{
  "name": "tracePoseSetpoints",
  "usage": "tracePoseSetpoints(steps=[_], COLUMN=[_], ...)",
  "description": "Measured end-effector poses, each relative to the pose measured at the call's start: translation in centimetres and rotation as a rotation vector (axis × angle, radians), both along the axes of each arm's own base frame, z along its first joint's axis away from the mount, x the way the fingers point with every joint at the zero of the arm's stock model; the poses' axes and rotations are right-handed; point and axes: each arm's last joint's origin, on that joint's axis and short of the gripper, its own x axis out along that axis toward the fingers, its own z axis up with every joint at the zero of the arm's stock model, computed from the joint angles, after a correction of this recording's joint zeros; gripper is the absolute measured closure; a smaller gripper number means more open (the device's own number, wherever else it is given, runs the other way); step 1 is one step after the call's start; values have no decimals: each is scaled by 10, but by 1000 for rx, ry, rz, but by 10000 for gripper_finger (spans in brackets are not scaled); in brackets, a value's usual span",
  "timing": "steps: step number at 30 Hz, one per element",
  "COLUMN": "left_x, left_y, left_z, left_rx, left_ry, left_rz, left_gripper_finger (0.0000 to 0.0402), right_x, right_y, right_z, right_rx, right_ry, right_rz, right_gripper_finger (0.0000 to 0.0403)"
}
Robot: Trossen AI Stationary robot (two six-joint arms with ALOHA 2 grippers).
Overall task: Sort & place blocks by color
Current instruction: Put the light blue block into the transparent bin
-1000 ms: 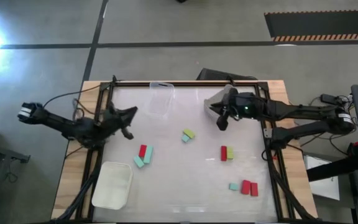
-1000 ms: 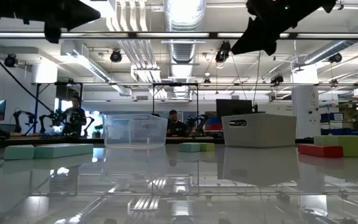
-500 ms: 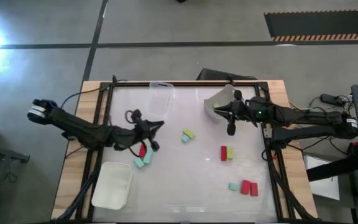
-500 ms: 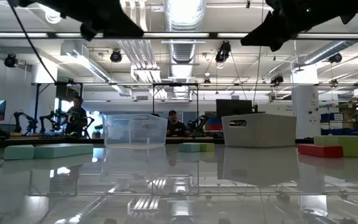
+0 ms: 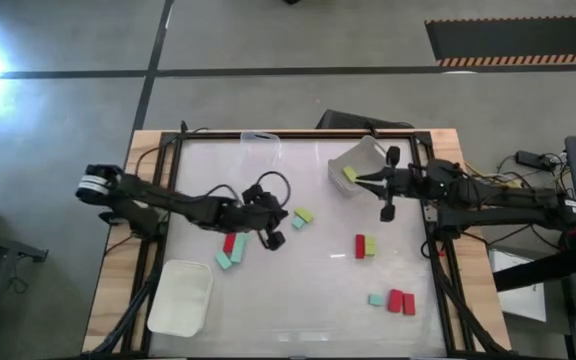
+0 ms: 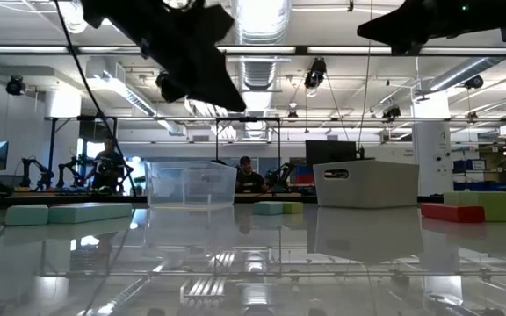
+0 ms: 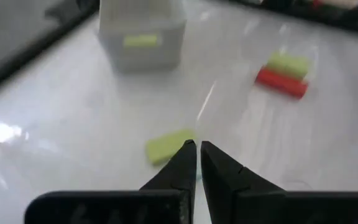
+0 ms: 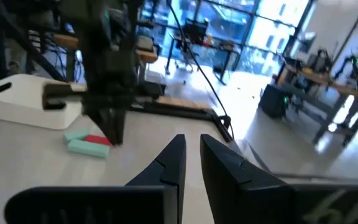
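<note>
Small red, mint-teal and yellow-green blocks lie in groups on the white table. One yellow-green block (image 5: 305,214) lies beside a teal one (image 5: 296,222) at mid table. My left gripper (image 5: 284,224) hangs shut in the air just left of that pair; its wrist view shows the yellow-green block (image 7: 169,146) right by the fingertips (image 7: 197,149). Another yellow-green block (image 5: 350,173) lies inside the white tray (image 5: 360,156) at the far right. My right gripper (image 5: 364,181) is shut and empty, in the air beside that tray.
A red and two teal blocks (image 5: 230,248) lie left of centre, a red and yellow-green pair (image 5: 365,246) right of centre, and a teal and two red blocks (image 5: 393,300) near the front right. A clear tray (image 5: 258,152) stands at the far edge and a white tray (image 5: 181,297) at the front left.
My left gripper has swept from over the left part of the table toward the right, past the red and teal blocks, up to the yellow-green and teal pair. My right gripper has drawn back from over the far-right tray toward the right edge.
</note>
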Motion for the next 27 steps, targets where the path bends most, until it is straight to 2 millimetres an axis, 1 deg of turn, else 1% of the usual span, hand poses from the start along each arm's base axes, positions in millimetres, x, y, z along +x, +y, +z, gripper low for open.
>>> tracePoseSetpoints(steps=[3, 7, 11, 14, 16, 19, 24, 27], left_x=[8, 22, 41, 53, 61, 68, 68, 68], left_y=[3, 6, 3, 2, 3, 5, 10, 11], left_z=[-11, -20, -27, -32, -37, -45, -60, -63], left_rx=[-48, -99, -106, -99, -81, -49, -49, -50], left_ry=[98, 196, 261, 291, 304, 328, 363, 348], left_rz=[44, 85, 79, 76, 63, 38, 55, 58], left_gripper_finger=[394, 394, 393, 380, 363, 324, 244, 201], right_x=[-6, -9, -10, -9, -9, -9, -9, -9], right_y=[1, 2, 2, 2, 2, 2, 2, 2], right_z=[-1, -1, -1, -2, -2, -2, -3, -3], right_rx=[-12, -31, -32, -30, -33, -42, -43, -44], right_ry=[-19, -32, -34, -24, -21, -20, -15, -15], right_rz=[3, 3, 3, 3, 3, 3, 3, 3], right_gripper_finger=[365, 365, 365, 365, 365, 365, 365, 365])
